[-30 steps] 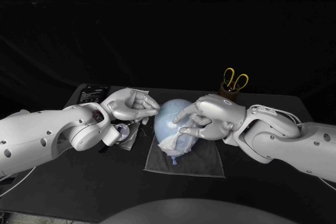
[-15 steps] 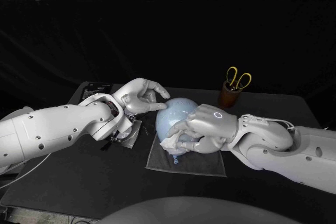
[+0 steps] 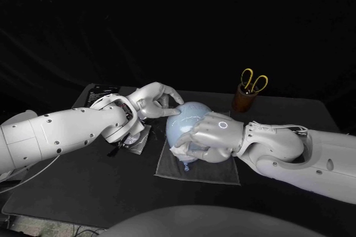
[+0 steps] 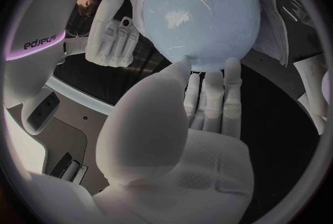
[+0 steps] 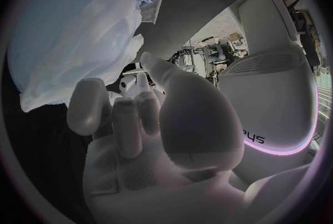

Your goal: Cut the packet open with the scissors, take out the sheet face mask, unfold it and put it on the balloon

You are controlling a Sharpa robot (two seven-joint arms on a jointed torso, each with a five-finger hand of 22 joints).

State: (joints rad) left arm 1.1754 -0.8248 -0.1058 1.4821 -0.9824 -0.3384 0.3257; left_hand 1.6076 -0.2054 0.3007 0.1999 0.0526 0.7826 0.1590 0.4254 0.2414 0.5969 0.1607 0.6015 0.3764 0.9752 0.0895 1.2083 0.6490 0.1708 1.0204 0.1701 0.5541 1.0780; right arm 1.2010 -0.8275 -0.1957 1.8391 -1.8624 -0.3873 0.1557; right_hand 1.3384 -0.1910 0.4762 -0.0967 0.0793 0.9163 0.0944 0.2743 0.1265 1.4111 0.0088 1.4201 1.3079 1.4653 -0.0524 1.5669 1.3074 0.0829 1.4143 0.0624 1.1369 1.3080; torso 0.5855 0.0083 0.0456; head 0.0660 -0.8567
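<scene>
While the spread left hand (image 3: 152,104) steadies the pale blue balloon (image 3: 190,114), the curled right hand (image 3: 210,142), grip unclear, should pinch the limp white sheet mask (image 3: 180,152) edgewise.

Head cam sits up high, looking down over the whole surface (image 3: 82,190), with the arms coming in from both side edges. Left wrist cam rides right behind the left hand (image 4: 173,146), peering past its fingers (image 4: 211,96) at the balloon (image 4: 197,13), super close. Right wrist cam does the same behind the right hand (image 5: 160,140). All three share the balloon mid-surface.
</scene>
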